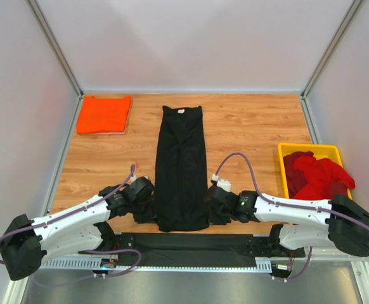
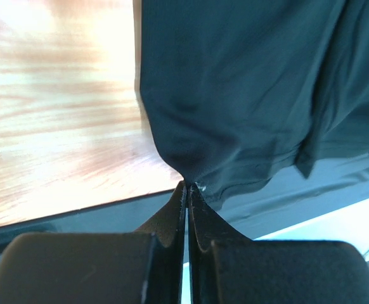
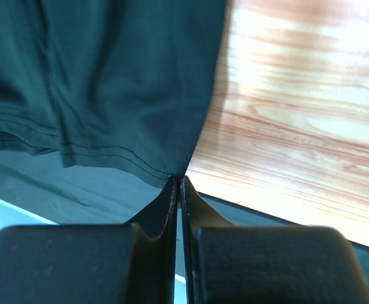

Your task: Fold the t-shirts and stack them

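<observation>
A black t-shirt [image 1: 181, 164] lies as a long narrow strip down the middle of the table, collar at the far end. My left gripper [image 1: 151, 215] is shut on its near left corner [image 2: 187, 174], the cloth pinched at the fingertips. My right gripper [image 1: 211, 212] is shut on the near right hem corner [image 3: 172, 166]. A folded bright orange t-shirt [image 1: 103, 114] lies at the far left. Red t-shirts [image 1: 316, 176] are heaped in the tray at the right.
The yellow plastic tray [image 1: 311, 151] stands at the right edge of the table. A black strip [image 1: 184, 244] runs along the near edge between the arm bases. White walls enclose the table on three sides.
</observation>
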{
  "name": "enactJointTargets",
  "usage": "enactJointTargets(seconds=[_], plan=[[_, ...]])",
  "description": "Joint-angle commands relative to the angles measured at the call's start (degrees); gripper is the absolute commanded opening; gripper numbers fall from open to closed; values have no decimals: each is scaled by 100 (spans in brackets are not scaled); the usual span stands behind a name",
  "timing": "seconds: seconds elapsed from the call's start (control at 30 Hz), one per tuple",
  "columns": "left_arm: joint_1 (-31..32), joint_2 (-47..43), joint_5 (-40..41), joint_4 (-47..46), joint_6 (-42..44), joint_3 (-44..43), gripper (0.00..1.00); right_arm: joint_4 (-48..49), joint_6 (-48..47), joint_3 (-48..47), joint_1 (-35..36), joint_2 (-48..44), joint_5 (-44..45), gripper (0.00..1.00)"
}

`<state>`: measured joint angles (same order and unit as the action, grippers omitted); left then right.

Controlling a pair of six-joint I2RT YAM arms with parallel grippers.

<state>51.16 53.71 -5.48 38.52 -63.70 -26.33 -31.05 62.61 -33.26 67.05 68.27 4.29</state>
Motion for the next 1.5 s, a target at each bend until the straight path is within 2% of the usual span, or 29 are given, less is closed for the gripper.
enactJointTargets(seconds=[0.0, 0.23, 0.43, 0.5, 0.63, 0.8, 1.03, 1.13, 1.33, 1.47], plan=[[-220, 104, -67, 94, 182, -285, 0, -278, -284, -400, 19, 116, 317, 0], [-598, 350, -138, 190, 586, -619, 0, -604, -705, -875, -270, 389, 423, 0], [-1370, 780, -252, 200, 1253, -1058, 0, -762, -1364, -1437, -876, 590, 423, 0], [-1722, 1044, -514, 77, 1447, -1225, 0, -789, -1716, -1709, -1052, 705, 397, 0], [-2039, 1562, -656, -73, 1991, -1804, 0, -807, -2182, -2166, -1623, 1134, 283, 0], [-2434, 2660, -665, 129, 2520, -3017, 0, -815, -2788, -2792, -2327, 1671, 72, 0], [-3102, 4190, -999, 278, 2898, -4562, 0, -1122, -3501, -4231, -2916, 2927, 37, 0], [-3208, 4804, -815, 542, 3039, -5187, 0, -1386, -3711, -4926, -3110, 3437, -43, 0], [-3507, 5412, -788, 744, 3136, -6006, 0, -1685, -3966, -6015, -3417, 4158, -165, 0], [-3612, 5632, -850, 788, 3136, -6191, 0, -1790, -4125, -6333, -3514, 4370, -218, 0]])
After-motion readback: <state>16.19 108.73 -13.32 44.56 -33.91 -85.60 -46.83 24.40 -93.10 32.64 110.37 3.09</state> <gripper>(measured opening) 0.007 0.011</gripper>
